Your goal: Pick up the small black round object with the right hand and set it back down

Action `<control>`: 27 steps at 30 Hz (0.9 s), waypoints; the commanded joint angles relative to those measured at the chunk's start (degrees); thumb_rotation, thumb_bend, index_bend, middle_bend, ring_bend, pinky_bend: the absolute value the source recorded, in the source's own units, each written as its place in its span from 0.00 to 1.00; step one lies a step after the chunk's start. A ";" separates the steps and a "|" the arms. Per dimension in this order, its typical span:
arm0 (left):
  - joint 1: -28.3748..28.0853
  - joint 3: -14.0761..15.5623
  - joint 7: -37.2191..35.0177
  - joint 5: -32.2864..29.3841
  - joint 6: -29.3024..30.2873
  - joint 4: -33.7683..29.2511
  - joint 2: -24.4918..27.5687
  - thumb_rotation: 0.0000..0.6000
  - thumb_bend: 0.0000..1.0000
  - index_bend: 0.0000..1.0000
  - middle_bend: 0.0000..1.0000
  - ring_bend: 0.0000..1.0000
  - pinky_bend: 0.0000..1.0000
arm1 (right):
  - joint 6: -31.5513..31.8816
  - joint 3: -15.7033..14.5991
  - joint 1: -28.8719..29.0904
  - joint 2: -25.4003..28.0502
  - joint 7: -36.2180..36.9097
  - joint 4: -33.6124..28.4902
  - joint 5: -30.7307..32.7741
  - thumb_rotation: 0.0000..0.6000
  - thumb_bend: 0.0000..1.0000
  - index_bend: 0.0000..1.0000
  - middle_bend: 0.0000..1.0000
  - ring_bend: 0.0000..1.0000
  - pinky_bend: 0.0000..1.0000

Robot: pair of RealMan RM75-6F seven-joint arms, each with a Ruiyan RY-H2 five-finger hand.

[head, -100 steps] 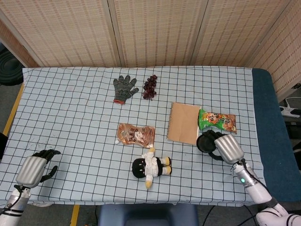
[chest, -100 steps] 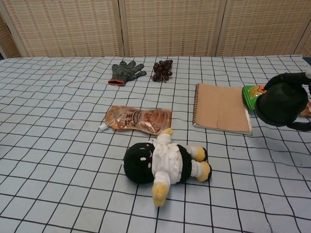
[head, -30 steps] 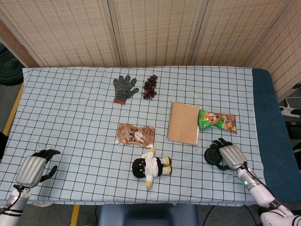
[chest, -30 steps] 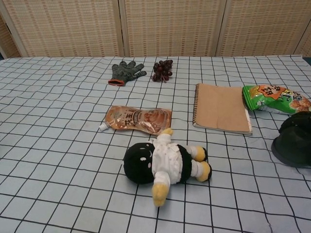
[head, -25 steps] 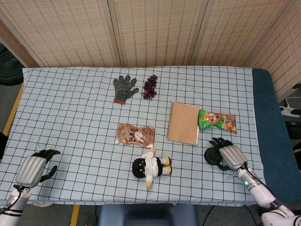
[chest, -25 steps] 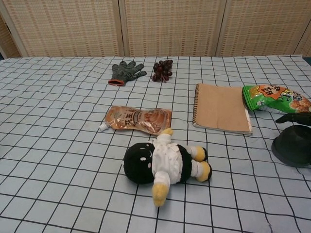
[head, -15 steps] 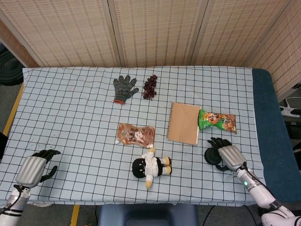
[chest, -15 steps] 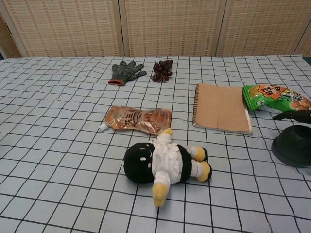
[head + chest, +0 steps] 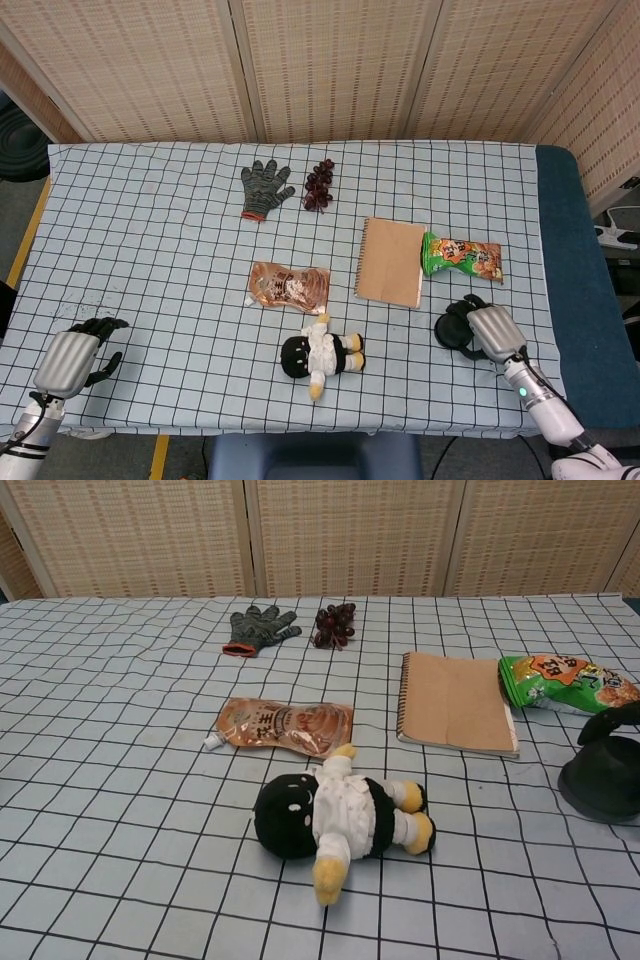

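Observation:
The small black round object (image 9: 450,329) (image 9: 598,781) sits on the checked cloth, below the green snack bag (image 9: 462,257). My right hand (image 9: 490,330) is low at its right side. Dark fingers (image 9: 612,723) arch around it, spread and not gripping it. In the chest view most of that hand lies past the right edge. At the near left corner of the table, my left hand (image 9: 68,359) rests holding nothing, fingers loosely apart; only the head view shows it.
A brown notebook (image 9: 391,262) lies left of the snack bag. A plush doll (image 9: 320,354) and an orange pouch (image 9: 289,286) lie mid-table. A grey glove (image 9: 264,187) and dark grapes (image 9: 319,184) sit at the back. The table's right edge (image 9: 545,300) is close.
The right hand lowered the black object from beside the snack bag to the cloth, then let go. Its fingers have opened and stand low around it. The left hand stayed still.

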 commanded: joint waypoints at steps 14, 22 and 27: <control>-0.05 0.09 0.45 -0.02 -0.21 -0.33 0.12 1.00 0.39 0.29 0.33 0.33 0.49 | 7.92 1.00 -1.96 1.91 4.61 -1.57 -5.02 1.00 0.16 0.46 0.39 0.27 0.50; -0.10 0.14 0.92 -0.19 -0.55 -0.43 0.02 1.00 0.39 0.29 0.33 0.33 0.49 | 6.13 0.98 -2.59 4.02 4.18 -2.86 -2.59 1.00 0.16 0.46 0.39 0.27 0.50; -0.11 0.21 1.17 -0.27 -0.74 -0.59 0.09 1.00 0.39 0.29 0.34 0.33 0.49 | 1.68 0.37 -1.92 3.66 4.82 -1.81 -0.49 1.00 0.16 0.46 0.39 0.27 0.50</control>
